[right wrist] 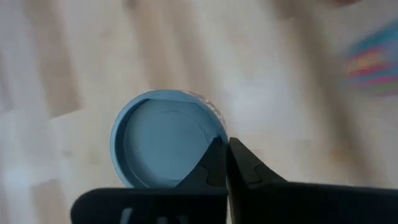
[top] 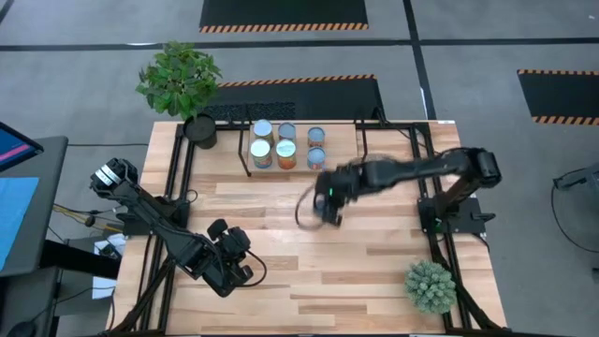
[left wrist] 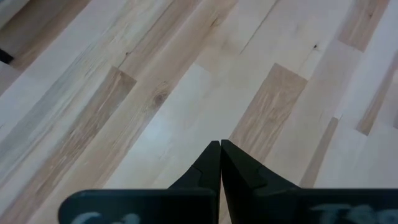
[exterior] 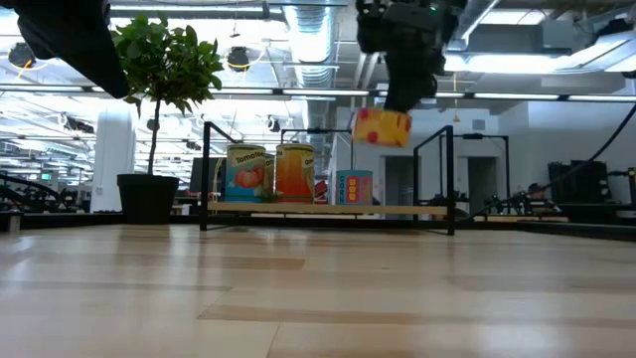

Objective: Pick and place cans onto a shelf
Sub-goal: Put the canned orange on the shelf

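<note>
Wooden table [top: 281, 271] filled the high view; six cans [top: 285, 146] stood on the shelf [top: 388, 154] at upper centre. I saw my right gripper [top: 326, 208] at centre, my left gripper [top: 234, 267] waiting at lower left. From the low view, a yellow can [exterior: 382, 127] hung under the right gripper near the top, well above the table. On the left wrist view, the fingers [left wrist: 211, 165] were pressed together over bare wood. On the right wrist view, the fingers [right wrist: 239, 168] pinched the can's blue rim [right wrist: 168, 138].

6 cans [top: 284, 146] on shelf [exterior: 328, 210]; yellow can [exterior: 382, 127] airborne.
</note>
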